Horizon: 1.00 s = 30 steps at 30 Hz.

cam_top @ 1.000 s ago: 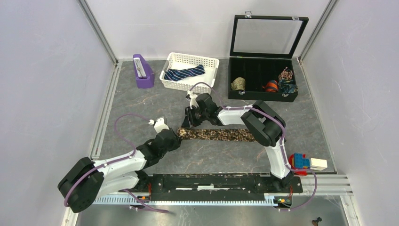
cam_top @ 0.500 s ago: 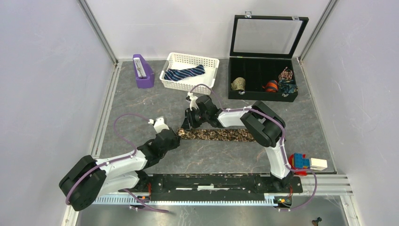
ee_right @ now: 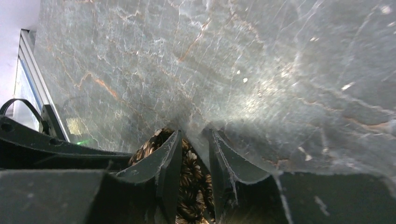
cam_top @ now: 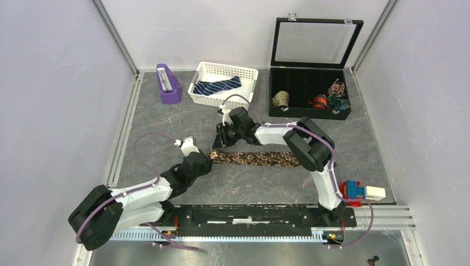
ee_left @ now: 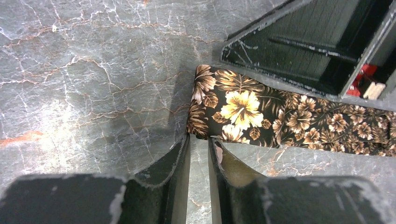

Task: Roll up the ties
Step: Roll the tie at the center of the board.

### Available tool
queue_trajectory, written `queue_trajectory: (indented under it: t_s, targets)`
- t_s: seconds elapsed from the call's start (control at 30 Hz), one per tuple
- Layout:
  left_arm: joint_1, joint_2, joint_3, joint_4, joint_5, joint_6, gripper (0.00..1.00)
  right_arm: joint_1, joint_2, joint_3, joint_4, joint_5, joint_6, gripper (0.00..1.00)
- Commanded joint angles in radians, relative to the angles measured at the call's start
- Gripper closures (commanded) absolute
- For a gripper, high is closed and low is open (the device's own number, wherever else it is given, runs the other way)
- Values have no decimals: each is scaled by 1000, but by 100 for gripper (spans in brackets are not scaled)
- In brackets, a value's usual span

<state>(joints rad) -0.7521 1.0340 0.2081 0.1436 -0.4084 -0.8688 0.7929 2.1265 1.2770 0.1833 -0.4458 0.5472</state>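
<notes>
Right gripper (cam_top: 217,143) has drawn back from the brown floral tie (cam_top: 255,158).

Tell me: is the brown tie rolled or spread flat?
Spread flat: the brown tie lies as one long straight strip on the table, no coil visible.

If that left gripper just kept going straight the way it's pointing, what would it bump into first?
The end of the brown floral tie, lying flat just ahead of the left gripper. It might skim over it instead; height is unclear.
</notes>
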Motion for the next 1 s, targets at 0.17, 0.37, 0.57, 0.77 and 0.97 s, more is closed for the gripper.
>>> queue_trajectory:
  t_s: [0.17,0.37,0.57,0.77,0.97]
  targets:
    - [7,-123,5,-85,5,30,71,-35,-91,29,-103,63,-79,58]
    - [7,-237,37,-234,-5,74,58,-38,-263,-114,-56,101,-65,59]
    - [37,-301,94,-324,-3,113,39,-24,-378,-267,39,111,-3,64]
    - [184,-317,60,-210,163,166,28,16,-343,-299,132,85,66,69]
    - [288,-274,22,-69,348,184,26,35,-286,-285,160,71,87,71]
